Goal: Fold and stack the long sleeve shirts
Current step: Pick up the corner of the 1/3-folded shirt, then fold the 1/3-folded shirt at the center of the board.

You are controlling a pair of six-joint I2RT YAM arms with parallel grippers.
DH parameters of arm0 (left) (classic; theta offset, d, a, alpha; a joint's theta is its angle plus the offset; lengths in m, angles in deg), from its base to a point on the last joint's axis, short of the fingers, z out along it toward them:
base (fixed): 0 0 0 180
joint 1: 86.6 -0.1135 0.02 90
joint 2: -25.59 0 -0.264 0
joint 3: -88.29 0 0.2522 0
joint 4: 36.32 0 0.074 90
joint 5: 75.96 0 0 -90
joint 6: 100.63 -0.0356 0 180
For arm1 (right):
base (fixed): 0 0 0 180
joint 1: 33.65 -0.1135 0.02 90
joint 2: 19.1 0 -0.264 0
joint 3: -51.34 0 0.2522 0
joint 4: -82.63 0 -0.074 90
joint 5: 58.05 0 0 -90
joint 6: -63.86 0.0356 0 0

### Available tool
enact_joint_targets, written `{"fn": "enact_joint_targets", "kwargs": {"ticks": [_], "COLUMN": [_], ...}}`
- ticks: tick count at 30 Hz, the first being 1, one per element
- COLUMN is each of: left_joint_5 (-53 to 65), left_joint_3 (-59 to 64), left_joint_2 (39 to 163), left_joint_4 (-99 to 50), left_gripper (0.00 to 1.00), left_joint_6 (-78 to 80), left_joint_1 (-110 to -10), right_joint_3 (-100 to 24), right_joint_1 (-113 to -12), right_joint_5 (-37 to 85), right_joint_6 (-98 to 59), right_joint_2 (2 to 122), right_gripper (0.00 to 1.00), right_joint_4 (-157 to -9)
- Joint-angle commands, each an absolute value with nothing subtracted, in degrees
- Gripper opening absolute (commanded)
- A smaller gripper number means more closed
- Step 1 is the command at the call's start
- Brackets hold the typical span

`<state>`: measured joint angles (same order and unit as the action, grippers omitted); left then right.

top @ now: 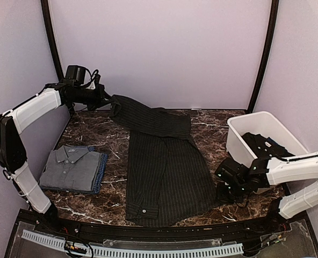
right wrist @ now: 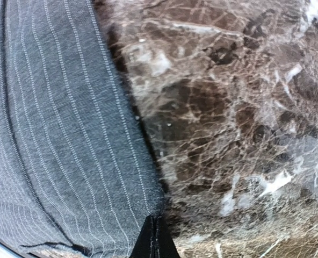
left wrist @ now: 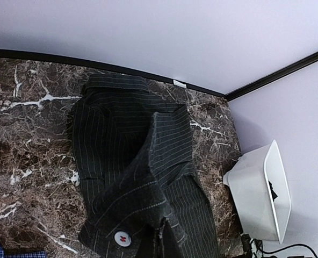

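Right wrist view: my right gripper [right wrist: 154,241] is pinched shut on the side edge of the pinstriped shirt [right wrist: 57,134], which lies spread mid-table. My left gripper [left wrist: 160,243] clamps its raised cuff [left wrist: 121,236]. I should lift both together, keeping the cloth taut, so the fold lands straight.

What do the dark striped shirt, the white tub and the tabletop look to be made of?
The pinstriped shirt: woven cloth, matte charcoal; the weave and soft folds show. The white tub: probably plastic, smooth with a thin moulded rim. The table: polished brown marble look with white veins; real stone or a printed surface, I cannot tell.
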<state>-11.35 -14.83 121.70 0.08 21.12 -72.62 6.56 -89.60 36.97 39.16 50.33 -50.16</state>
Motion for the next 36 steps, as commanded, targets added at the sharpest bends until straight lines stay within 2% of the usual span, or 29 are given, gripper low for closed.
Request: {"fn": "enact_joint_targets", "kwargs": {"ticks": [1, 9, 17, 24, 36], "left_joint_5": [-12.37, -8.73, -4.21, -5.06, -8.36], "left_joint_3": [-18.76, -26.47, -29.88, -30.59, -35.73], "left_joint_2": [120.99, 120.98, 121.02, 122.93, 125.32], "left_joint_4": [-1.11, 1.0, 5.74, 6.84, 3.23], "left_gripper": [0.0, 0.0, 0.0, 0.0, 0.0], "left_joint_6": [20.87, 18.76, 16.55, 15.9, 16.96], "left_joint_1": [-72.97, -73.36, -77.77, -81.71, -81.85], "right_joint_3": [4.7, -5.5, -13.26, -17.09, -21.34], "right_joint_1": [-91.31, -98.52, -103.29, -103.53, -103.55], "right_joint_5": [38.3, 40.97, 33.18, 27.26, 27.06], "right_joint_6": [39.42, 34.24, 25.28, 21.2, 19.12], "right_joint_2": [48.83, 52.58, 64.63, 74.08, 74.54], "right_gripper": [0.0, 0.0, 0.0, 0.0, 0.0], "right_joint_4": [-49.91, -47.38, -54.81, -60.13, -58.97]}}
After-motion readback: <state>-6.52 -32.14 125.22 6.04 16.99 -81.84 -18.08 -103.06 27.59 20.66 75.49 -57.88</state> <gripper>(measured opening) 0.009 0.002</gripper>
